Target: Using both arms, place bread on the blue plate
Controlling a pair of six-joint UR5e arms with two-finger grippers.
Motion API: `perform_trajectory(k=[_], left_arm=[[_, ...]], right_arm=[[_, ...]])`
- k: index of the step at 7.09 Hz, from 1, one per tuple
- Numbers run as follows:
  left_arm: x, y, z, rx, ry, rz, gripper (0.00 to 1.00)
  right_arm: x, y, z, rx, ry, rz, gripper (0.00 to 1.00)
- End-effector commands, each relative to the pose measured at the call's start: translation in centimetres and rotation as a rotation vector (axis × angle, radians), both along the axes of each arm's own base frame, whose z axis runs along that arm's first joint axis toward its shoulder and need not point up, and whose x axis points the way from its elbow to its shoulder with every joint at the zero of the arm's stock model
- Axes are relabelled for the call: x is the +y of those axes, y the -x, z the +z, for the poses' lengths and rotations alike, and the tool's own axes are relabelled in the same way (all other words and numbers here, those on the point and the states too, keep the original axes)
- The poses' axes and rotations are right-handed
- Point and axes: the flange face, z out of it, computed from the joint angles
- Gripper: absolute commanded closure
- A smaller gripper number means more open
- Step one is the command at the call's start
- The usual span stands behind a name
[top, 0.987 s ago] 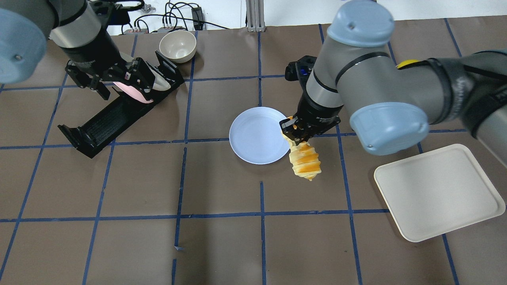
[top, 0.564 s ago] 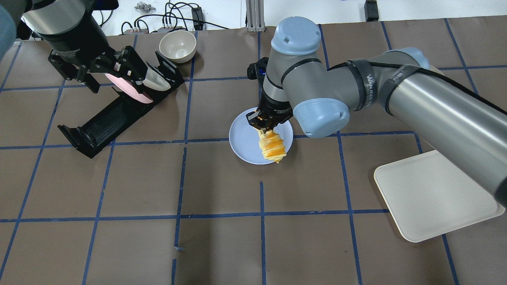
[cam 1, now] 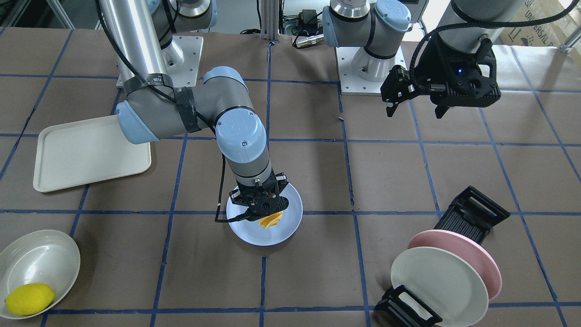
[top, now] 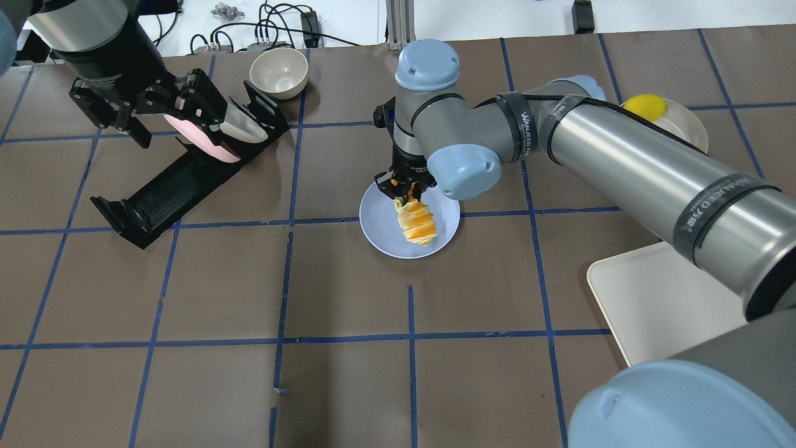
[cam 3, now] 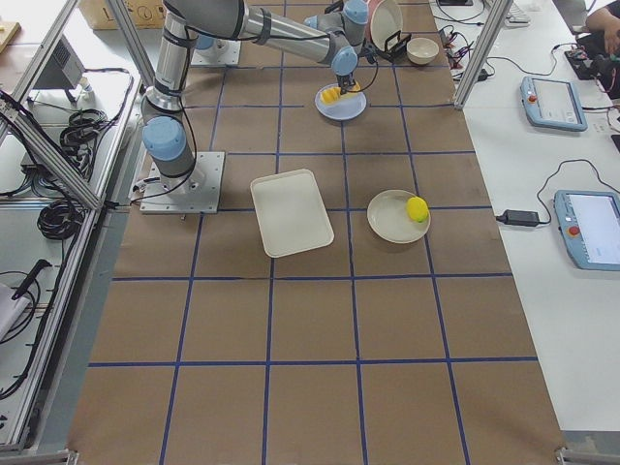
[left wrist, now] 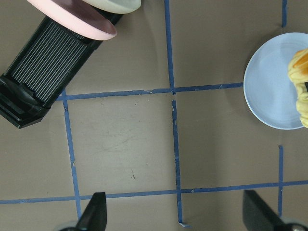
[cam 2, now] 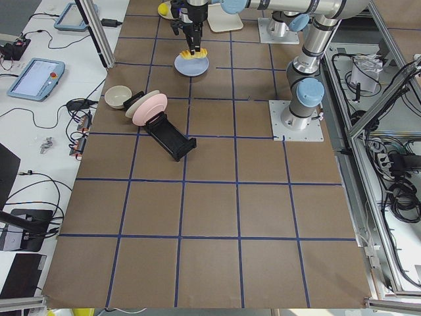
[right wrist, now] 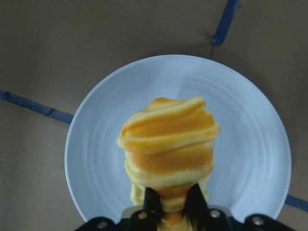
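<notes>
1. As the right pincer [right wrist: 174, 208] reaches down, it is opening to let go of one end of the bread [right wrist: 168, 139]; the twisted roll juts out beyond the tips.
2. Bread hangs right over the middle of the blue plate [top: 380, 231]; whether its free end touches the plate, I cannot tell.
3. Plate lies flat on the brown surface [top: 348, 386], at a crossing of blue tape lines.
4. Over to the left pincer [cam 1: 415, 111]; fingers spread wide apart, nothing between them, hovering well apart from the blue plate.
5. Further out, a black rack [cam 1: 472, 213] props up a pink plate [cam 1: 476, 254] and a cream plate [cam 1: 438, 281]; a lemon [cam 1: 29, 298] sits in a bowl [cam 1: 41, 259]; a tray [cam 1: 91, 150] lies flat.
</notes>
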Motion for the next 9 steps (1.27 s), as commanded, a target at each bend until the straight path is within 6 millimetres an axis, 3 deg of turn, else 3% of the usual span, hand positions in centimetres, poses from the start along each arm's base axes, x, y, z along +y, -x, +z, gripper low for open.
perform_trajectory(k=[1,2,3,4,5,6,8,9], left_arm=[[1.0,0.0,-0.1,-0.007,-0.021,0.038,0.00],[0.5,0.0,0.1,-0.007,-0.015,0.036,0.00],[0.3,-0.1,0.0,-0.007,-0.018,0.033,0.00],[0.0,-0.1,-0.2,-0.006,-0.018,0.034,0.00],[0.3,-0.1,-0.6,-0.004,-0.024,0.035,0.00],[0.3,-0.1,-0.6,-0.004,-0.024,0.035,0.00],[0.7,0.0,-0.4,0.005,-0.021,0.035,0.00],[0.8,0.0,-0.3,0.001,-0.020,0.033,0.00]], right_arm=[[-0.3,0.1,-0.8,0.006,-0.001,0.000,0.00],[-0.5,0.2,0.1,0.002,0.010,0.000,0.00],[-1.1,1.6,1.8,-0.012,0.030,-0.013,0.00],[-0.4,3.3,5.1,-0.021,0.070,-0.031,0.00],[-0.5,6.1,8.4,-0.031,0.113,-0.068,0.00],[-0.1,10.8,11.9,-0.035,0.114,-0.119,0.00],[4.0,17.5,18.6,-0.013,0.120,-0.128,0.00],[8.4,20.3,21.5,0.022,0.086,-0.168,0.00]])
